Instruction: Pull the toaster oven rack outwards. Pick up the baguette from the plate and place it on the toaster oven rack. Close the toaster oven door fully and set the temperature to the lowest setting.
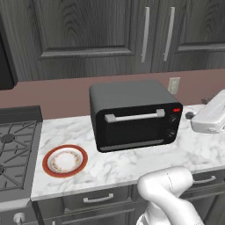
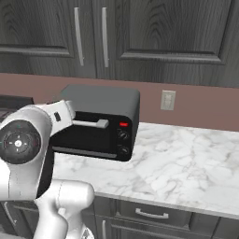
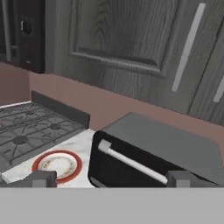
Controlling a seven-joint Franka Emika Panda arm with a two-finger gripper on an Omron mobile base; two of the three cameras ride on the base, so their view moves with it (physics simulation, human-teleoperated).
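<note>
Where the marble counter point(image 1: 132, 165) meets the backsplash, the toaster oven point(image 1: 134, 114) stands with its toaster oven door point(image 1: 134, 125) shut, silver handle point(image 1: 134, 116) across the glass, red light point(image 1: 176, 110) above two knobs point(image 1: 172, 126). Left of it, apart, lies the plate point(image 1: 64, 161), bare, beside the stove point(image 1: 15, 145). The gripper point(image 3: 111, 179) hovers before the oven, jaws spread wide, holding nothing.
</note>
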